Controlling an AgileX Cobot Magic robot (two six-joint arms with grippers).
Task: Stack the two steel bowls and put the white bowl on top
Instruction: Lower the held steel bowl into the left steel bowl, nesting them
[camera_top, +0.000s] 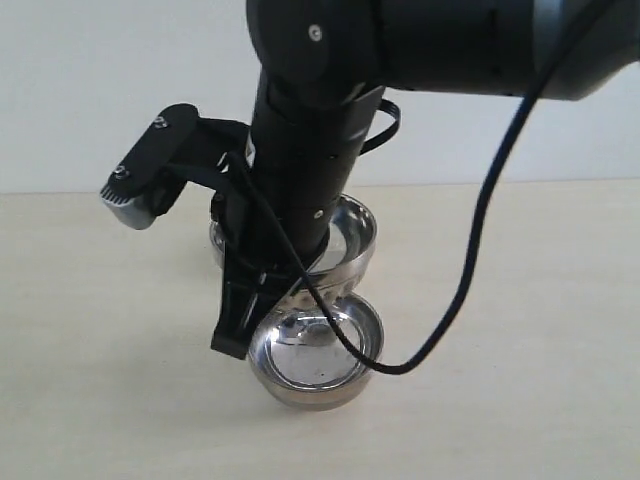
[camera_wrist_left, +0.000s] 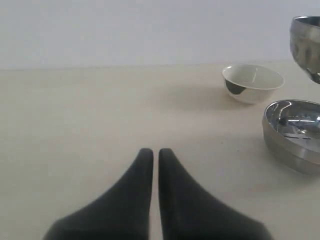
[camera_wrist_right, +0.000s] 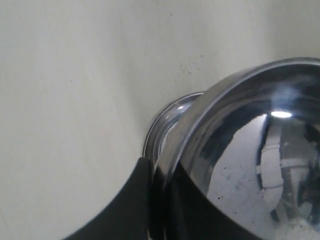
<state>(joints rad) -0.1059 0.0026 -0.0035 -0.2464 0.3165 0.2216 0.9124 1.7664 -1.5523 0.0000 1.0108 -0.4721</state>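
Right end effector (camera_wrist_right: 154, 170): grips mirror-bright dimpled steel bowl (camera_top: 318, 345) by its rim.
Second steel bowl (camera_top: 352, 228): shiny, below it.
White bowl (camera_wrist_left: 252, 82): we see glossy cream, ahead of closed left end effector (camera_wrist_left: 155, 152).

A pale cream tabletop (camera_top: 90, 400) spreads out smooth and matte, with no pattern on it. A plain white wall (camera_top: 100, 80) rises straight up from the tabletop's far edge. A few faint dark specks (camera_wrist_right: 187, 67) dot the tabletop's surface.
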